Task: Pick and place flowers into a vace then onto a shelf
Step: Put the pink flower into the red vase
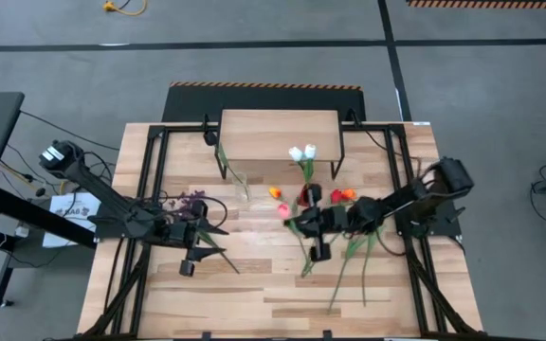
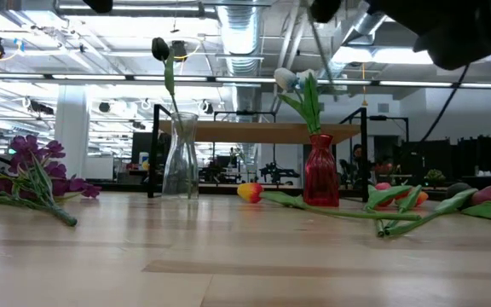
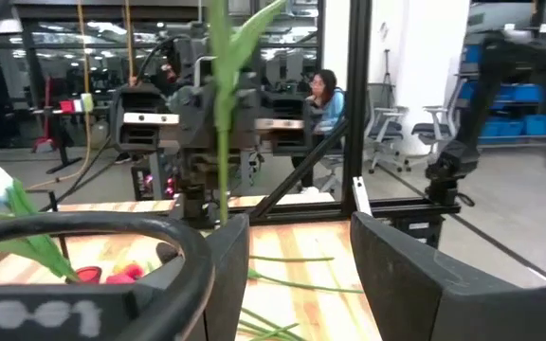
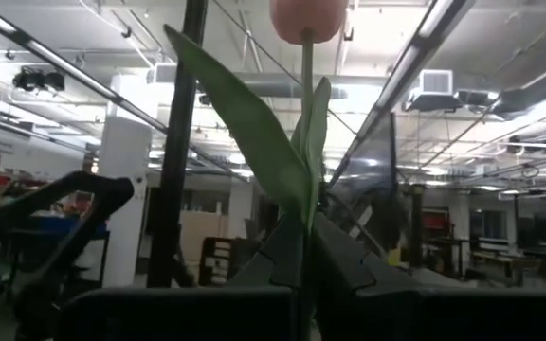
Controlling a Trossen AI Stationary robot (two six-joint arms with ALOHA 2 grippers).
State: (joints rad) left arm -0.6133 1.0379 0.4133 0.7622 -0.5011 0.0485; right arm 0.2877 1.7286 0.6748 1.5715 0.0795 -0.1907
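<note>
Purple flowers [image 2: 37, 170] lie near the table's left edge by the left gripper [image 1: 190, 248], maybe holding a stem, while the right gripper [image 4: 301, 256] pinches a pink tulip [image 4: 308, 17]; two vases stand filled, none shelved.

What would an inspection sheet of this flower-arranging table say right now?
Surface: light butcher-block tabletop, shelf at its far edge.
Job's things: red vase holding white tulips; clear vase holding one dark tulip; purple sprigs and loose tulips lying flat.
Clutter: nothing seen.
Grippers: left gripper partly open, empty; right gripper shut on a pink tulip stem.
Cables: yellow cable on the floor.
Surroundings: open workshop; a seated person beyond the table.
</note>
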